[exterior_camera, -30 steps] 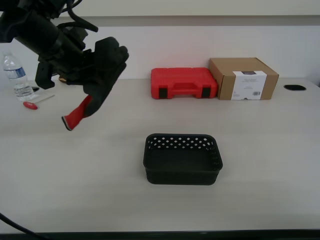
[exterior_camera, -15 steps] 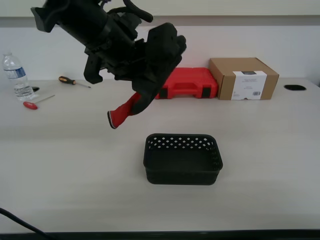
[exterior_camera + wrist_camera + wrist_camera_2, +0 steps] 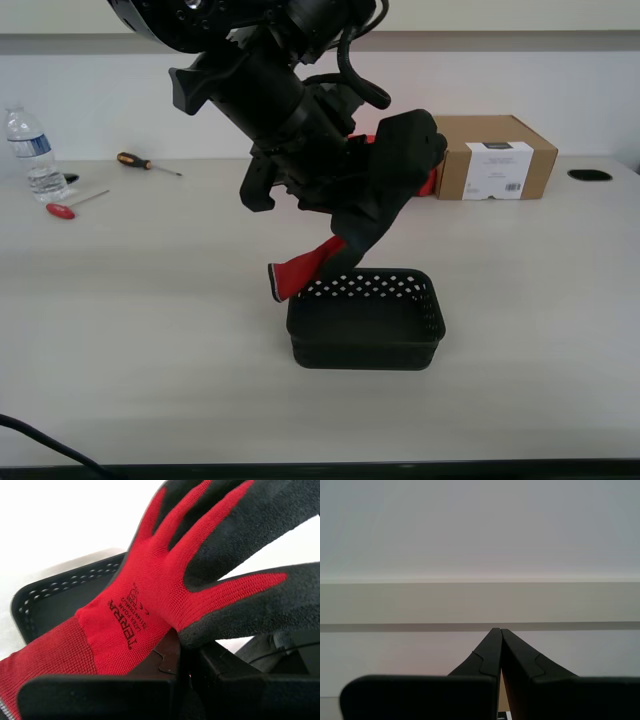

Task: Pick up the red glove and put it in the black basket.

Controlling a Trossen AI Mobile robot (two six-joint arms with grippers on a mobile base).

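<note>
My first gripper [image 3: 345,195], mid-frame in the exterior view, clamps the floppy red knitted glove [image 3: 365,215] above the small black perforated plastic basket [image 3: 366,318], cuff just at its rim. It hides most of the red plastic case [image 3: 428,182], probably. My second gripper [image 3: 500,632] has its jaws pressed together, empty.

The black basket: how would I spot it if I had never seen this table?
Look at the long pale table and find the middle of its near half. The black basket sits there alone, a low box with rounded corners. Unlike the red case and cardboard box by the wall, it is open-topped with lattice holes under its rim.
</note>
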